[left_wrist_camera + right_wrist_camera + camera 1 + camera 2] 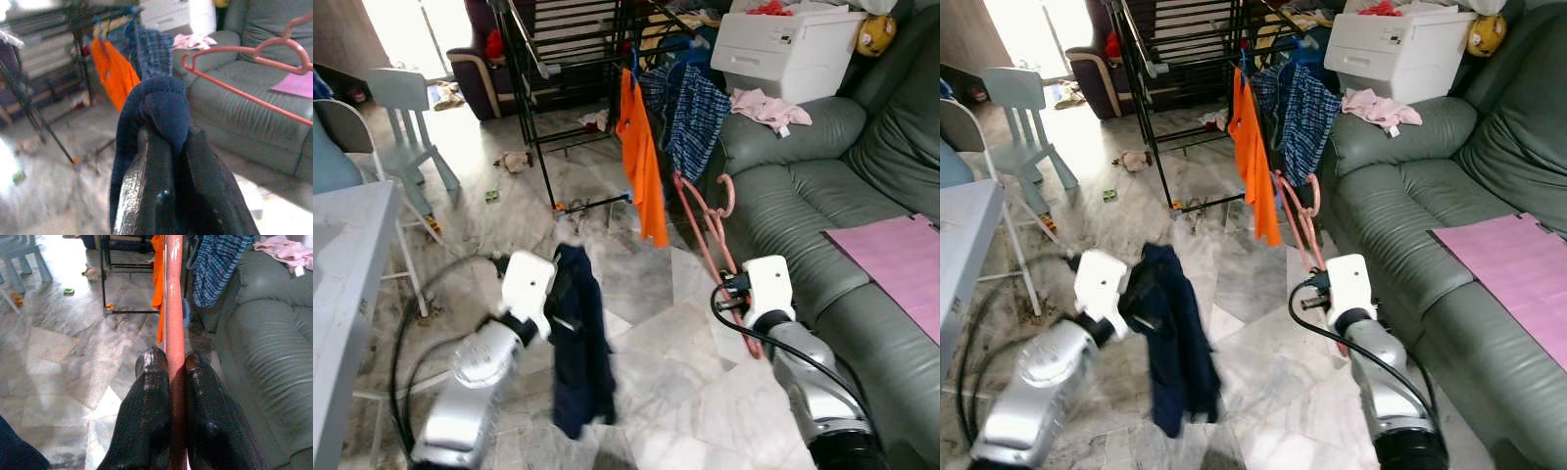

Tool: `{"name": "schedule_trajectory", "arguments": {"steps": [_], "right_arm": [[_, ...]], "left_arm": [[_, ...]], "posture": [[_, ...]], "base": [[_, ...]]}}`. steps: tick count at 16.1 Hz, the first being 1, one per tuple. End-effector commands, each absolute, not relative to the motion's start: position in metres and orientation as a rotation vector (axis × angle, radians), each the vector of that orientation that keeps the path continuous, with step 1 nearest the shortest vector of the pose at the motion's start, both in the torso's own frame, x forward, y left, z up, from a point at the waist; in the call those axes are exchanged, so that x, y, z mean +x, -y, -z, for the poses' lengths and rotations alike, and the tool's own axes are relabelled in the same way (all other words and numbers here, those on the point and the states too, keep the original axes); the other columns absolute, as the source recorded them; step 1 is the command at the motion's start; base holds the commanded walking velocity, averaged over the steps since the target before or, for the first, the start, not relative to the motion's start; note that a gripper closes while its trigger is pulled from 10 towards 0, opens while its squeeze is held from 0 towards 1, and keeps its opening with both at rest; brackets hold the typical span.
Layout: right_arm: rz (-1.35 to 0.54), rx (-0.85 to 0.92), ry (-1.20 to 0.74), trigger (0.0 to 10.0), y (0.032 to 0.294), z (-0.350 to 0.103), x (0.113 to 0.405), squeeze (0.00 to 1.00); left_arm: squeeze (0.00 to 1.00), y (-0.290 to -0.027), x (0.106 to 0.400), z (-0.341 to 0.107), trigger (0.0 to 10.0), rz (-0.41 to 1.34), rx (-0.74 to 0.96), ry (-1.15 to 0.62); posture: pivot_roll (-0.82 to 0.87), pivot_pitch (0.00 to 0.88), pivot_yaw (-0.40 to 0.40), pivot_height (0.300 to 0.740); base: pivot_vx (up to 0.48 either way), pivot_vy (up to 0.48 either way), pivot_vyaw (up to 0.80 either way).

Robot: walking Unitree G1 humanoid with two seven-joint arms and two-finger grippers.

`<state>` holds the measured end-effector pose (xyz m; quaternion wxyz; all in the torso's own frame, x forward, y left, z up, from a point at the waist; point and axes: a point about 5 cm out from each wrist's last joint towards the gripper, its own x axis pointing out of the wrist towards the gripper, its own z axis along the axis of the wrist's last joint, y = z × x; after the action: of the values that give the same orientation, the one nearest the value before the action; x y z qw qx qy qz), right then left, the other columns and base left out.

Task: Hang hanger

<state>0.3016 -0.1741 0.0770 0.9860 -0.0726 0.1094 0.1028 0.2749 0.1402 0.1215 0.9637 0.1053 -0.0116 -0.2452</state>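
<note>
With the right gripper (168,377) clamping the pink hanger (705,220) and the left gripper (164,147) pinching a navy garment (579,343), an orange garment and a blue plaid one were already hung on the drying rack (548,69).

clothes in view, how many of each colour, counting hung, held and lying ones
orange, hanging on the drying rack: 1
blue plaid, hanging beside it: 1
navy, held by the left gripper: 1
pink, lying on the sofa: 1
total: 4
</note>
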Motion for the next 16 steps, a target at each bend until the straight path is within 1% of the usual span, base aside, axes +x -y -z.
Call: {"name": "schedule_trajectory", "arguments": {"steps": [1,2,3,5,6,7,9,10,12,14,16], "right_arm": [[-0.261,-0.172,-0.198,10.0,0.169,-0.088,0.31,0.0],[-0.291,-0.181,-0.203,10.0,0.172,-0.092,0.314,0.0],[-0.344,-0.223,-0.216,10.0,0.174,-0.095,0.318,0.0],[-0.432,-0.249,-0.243,10.0,0.176,-0.098,0.32,0.0],[-0.467,-0.258,-0.259,10.0,0.176,-0.097,0.32,0.0],[-0.543,-0.3,-0.288,10.0,0.177,-0.096,0.317,0.0],[-0.59,-0.324,-0.301,10.0,0.177,-0.096,0.315,0.0],[-0.628,-0.325,-0.317,10.0,0.177,-0.096,0.314,0.0],[-0.679,-0.34,-0.323,10.0,0.179,-0.101,0.314,0.0],[-0.724,-0.361,-0.329,10.0,0.185,-0.108,0.313,0.0],[-0.691,-0.403,-0.32,10.0,0.2,-0.118,0.319,0.0]], "left_arm": [[0.0,-0.137,0.278,-0.13,10.0,0.598,0.307,0.053],[0.0,-0.137,0.28,-0.136,10.0,0.688,0.416,0.05],[0.0,-0.14,0.286,-0.141,10.0,0.763,0.587,0.03],[0.0,-0.143,0.292,-0.15,10.0,0.878,0.761,0.032],[0.0,-0.149,0.294,-0.15,10.0,0.935,0.899,0.026],[0.0,-0.161,0.304,-0.152,10.0,0.982,1.068,-0.018],[0.0,-0.168,0.317,-0.158,10.0,0.942,1.205,-0.009],[0.0,-0.173,0.328,-0.162,10.0,0.915,1.335,-0.002],[0.0,-0.175,0.344,-0.168,10.0,0.852,1.395,0.017],[0.0,-0.176,0.356,-0.172,10.0,0.818,1.399,0.035],[0.0,-0.179,0.362,-0.169,10.0,0.814,1.385,-0.003]], "posture": [[-0.11,0.0,0.051,0.74],[-0.11,0.0,0.053,0.74],[-0.11,0.0,0.057,0.74],[-0.1,0.0,0.058,0.74],[-0.1,0.0,0.058,0.74],[-0.1,0.0,0.058,0.74],[-0.1,0.0,0.061,0.74],[-0.1,0.0,0.064,0.74],[-0.11,0.0,0.069,0.74],[-0.12,0.0,0.074,0.74],[-0.13,0.0,0.078,0.74]], "base": [[0.0,0.0,0.0],[0.0,0.0,0.0],[0.0,0.0,0.0],[0.0,0.0,0.0],[0.0,0.0,0.0],[0.0,0.0,0.0],[0.0,0.0,0.0],[0.0,0.0,0.0],[0.0,0.0,0.0],[0.0,0.0,0.0],[0.0,0.0,0.0]]}}
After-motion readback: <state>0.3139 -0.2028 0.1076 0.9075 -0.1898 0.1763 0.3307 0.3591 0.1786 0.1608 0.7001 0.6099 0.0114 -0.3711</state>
